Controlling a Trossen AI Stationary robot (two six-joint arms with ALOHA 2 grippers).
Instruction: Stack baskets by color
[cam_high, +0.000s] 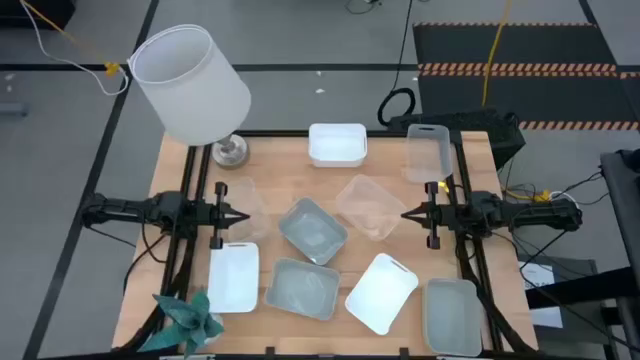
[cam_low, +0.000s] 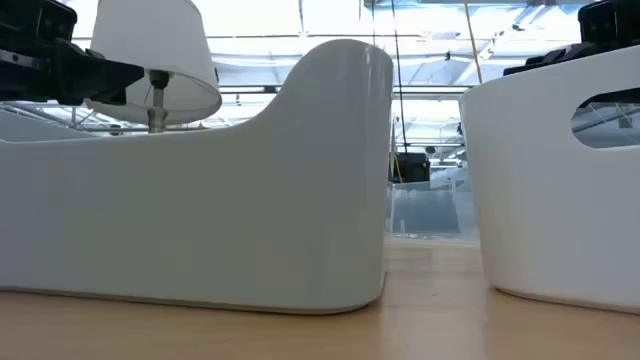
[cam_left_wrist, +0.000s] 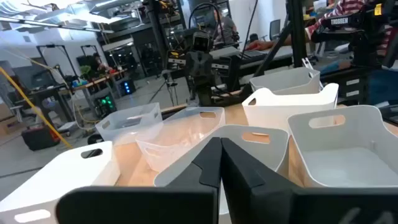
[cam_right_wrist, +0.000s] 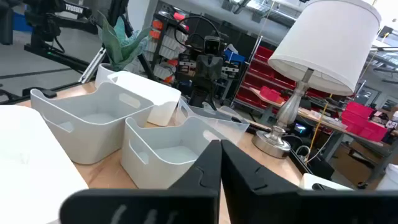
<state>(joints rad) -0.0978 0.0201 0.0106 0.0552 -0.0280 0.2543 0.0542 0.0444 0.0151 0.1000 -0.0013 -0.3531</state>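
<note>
Wooden table (cam_high: 390, 160), viewed from above, carried nine shallow rounded-corner plastic baskets, none stacked. Opaque white baskets: one at 12 o'clock (cam_high: 336, 144), one at 8 o'clock (cam_high: 234, 276), one at 5 o'clock (cam_high: 381, 292). Opaque grey baskets: one at centre (cam_high: 312, 230), one at 6 o'clock (cam_high: 303, 288), one at the 4 o'clock corner (cam_high: 453, 316). Clear baskets: one at 1 o'clock (cam_high: 428, 151), one just right of centre (cam_high: 367, 207), one at 9 o'clock (cam_high: 246, 206). Left gripper (cam_high: 243, 216) hovered at 9 o'clock, fingers together, holding nothing. Right gripper (cam_high: 407, 213) hovered at 3 o'clock, fingers together, likewise empty-handed. White cylindrical lampshade (cam_high: 190, 82) on a metal base stood at 11 o'clock; a teal potted plant stood at 7 o'clock.
</note>
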